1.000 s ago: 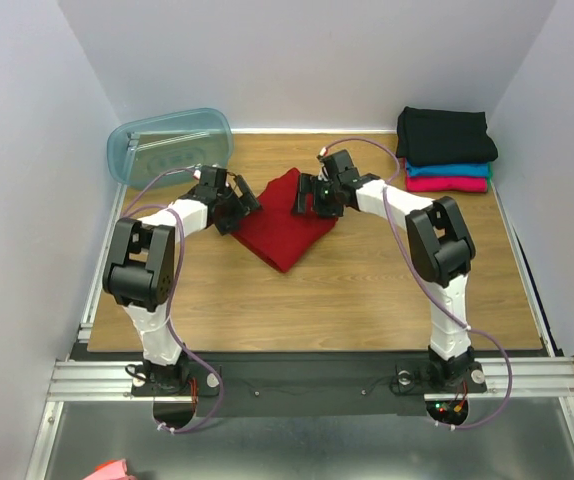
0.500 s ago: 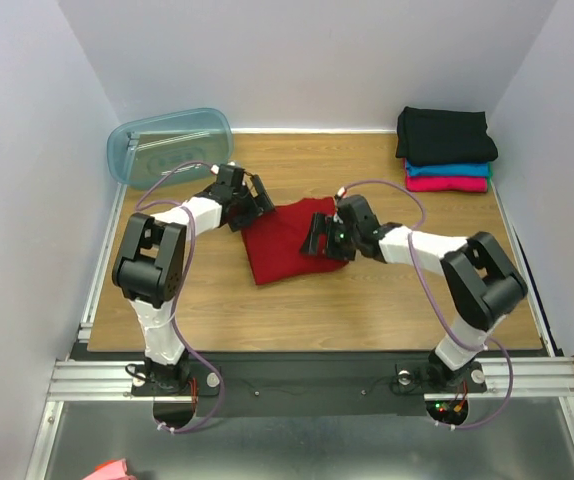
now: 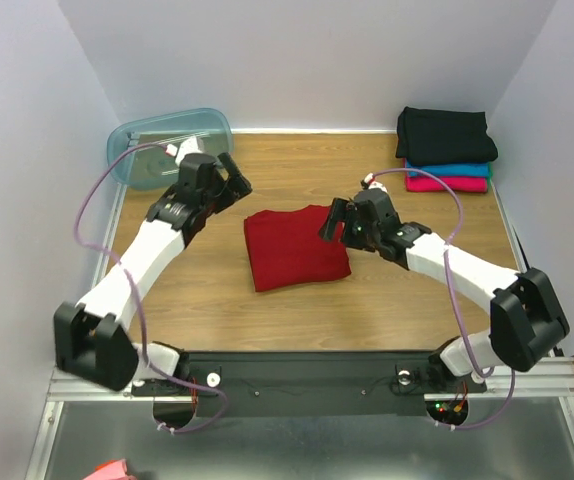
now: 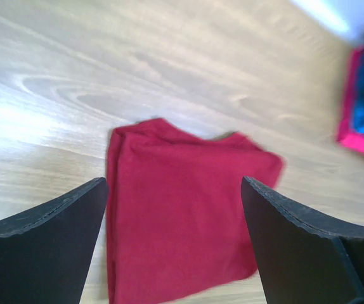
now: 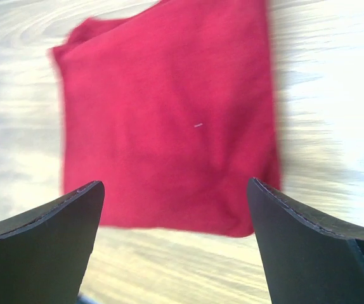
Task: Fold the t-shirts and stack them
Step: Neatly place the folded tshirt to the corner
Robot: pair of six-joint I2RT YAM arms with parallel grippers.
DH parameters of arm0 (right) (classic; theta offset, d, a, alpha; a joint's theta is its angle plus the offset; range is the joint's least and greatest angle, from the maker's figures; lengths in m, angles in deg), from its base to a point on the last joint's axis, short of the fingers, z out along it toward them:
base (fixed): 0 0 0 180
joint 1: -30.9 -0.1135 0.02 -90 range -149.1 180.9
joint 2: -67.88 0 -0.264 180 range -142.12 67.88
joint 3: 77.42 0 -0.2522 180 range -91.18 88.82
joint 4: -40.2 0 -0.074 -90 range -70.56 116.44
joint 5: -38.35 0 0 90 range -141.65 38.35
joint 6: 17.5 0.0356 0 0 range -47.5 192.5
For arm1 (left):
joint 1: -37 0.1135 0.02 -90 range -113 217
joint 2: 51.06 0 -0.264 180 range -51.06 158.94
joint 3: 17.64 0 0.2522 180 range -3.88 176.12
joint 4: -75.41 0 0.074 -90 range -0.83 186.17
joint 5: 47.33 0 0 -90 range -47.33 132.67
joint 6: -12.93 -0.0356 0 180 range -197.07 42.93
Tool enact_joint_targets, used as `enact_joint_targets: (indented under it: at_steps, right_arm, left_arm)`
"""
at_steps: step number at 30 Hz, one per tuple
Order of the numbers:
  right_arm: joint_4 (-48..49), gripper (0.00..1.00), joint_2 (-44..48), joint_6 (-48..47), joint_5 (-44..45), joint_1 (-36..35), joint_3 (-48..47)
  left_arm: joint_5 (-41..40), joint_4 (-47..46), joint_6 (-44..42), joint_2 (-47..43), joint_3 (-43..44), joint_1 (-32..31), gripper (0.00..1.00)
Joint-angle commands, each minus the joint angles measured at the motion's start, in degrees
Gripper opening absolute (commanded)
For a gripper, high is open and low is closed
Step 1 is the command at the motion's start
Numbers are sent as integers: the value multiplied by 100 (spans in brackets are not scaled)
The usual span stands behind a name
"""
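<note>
**Spotter:** Your right tool [image 3: 335, 224] is spread wide with nothing in it. The wrist view shows both fingers far apart and the red t-shirt [image 3: 297, 247] filling the gap below them.

**Caller:** Your left tool [image 3: 229, 180] is wide open and empty too. It sits off the cloth, out past the shirt's far-left corner, near the plastic tub [image 3: 167, 140].

**Spotter:** The shirt is folded into a flat rectangle in the middle of the counter [image 3: 367, 300], between your two arms. Your right tool is at its far-right corner. From above I can't tell whether it's touching or just over it.

**Caller:** The long axis runs left to right across the counter, slightly skewed. The short edges face your two tools.

**Spotter:** Here's the one that counts: the pile is in the far-right corner. The black t-shirt [image 3: 443, 135] is on top, the teal t-shirt [image 3: 449, 170] under it and the magenta t-shirt [image 3: 447, 184] at the bottom. That puts it right of the red one and farther from you.

**Caller:** Your right arm is nearer to both the shirt and the pile. I'd judge the carry is its job: grip the right-hand short edge, then sweep right and away.

**Spotter:** Mind the fold. If you pinch soft cloth by one edge, the layers could droop open, so your left could take the other end.
</note>
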State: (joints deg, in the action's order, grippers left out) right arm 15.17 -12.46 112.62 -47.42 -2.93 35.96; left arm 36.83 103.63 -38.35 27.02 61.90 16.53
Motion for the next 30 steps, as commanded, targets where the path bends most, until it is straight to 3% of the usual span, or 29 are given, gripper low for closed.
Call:
enact_joint_targets:
  at_steps: [1,10,17,26,28,29,30]
  right_arm:
    - [-376,100,-429,-276,886,7,-461]
    - [-429,93,-1791,-671,1159,7,-1349]
    - [-420,79,-2469,-725,1124,-1,-1420]
    - [-411,69,-2891,-786,694,7,-1367]
    - [-411,63,-2987,-777,650,7,-1489]
    - [-411,51,-3058,-777,588,7,-1569]
    - [-394,46,-3084,-777,570,-1,-1604]
  left_arm:
    - [-251,312,74,-932,-591,-1,98]
    - [-57,479,390,-2323,-1980,-1,98]
    - [22,461,505,-2429,-2376,-1,98]
    - [-57,470,487,-2306,-2315,-1,98]
    - [-109,488,505,-2315,-2298,-1,98]
    - [-127,514,505,-2333,-2280,-1,98]
    - [-136,523,505,-2333,-2271,-1,98]
